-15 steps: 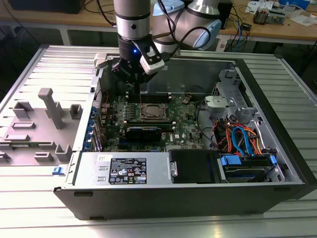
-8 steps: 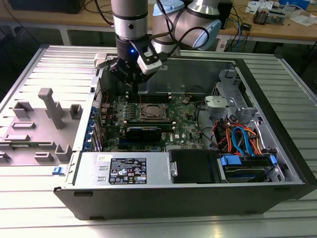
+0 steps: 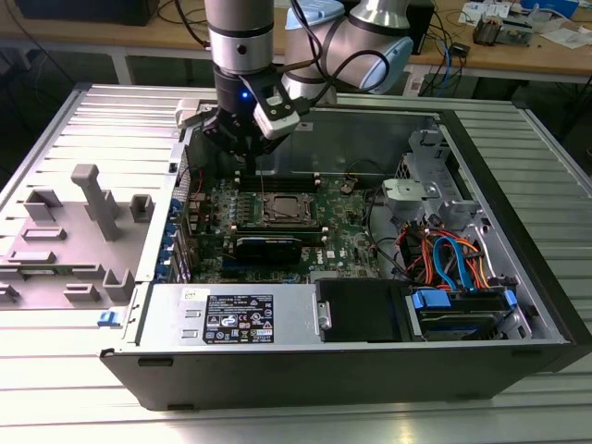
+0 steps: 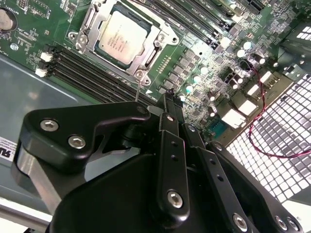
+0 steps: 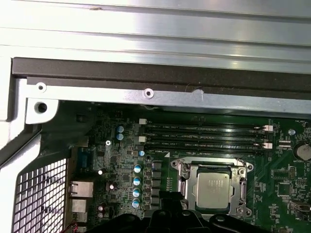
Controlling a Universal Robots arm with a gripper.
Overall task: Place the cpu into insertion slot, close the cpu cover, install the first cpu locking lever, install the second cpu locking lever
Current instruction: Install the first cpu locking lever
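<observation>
The cpu lies flat in the insertion slot on the green motherboard, its silver top showing in both wrist views. The cpu cover is down around it, framing the chip through its cut-out. A thin metal locking lever stands up from the socket's corner, right beside my fingertips. My gripper hangs just above the board next to the socket, fingers together and shut. In the exterior view the gripper sits over the socket's far left corner.
Long black memory slots run beside the socket. A black card lies in front of it. The silver power supply, drive bay with orange and blue cables and case walls enclose the board. A grey fixture stands outside.
</observation>
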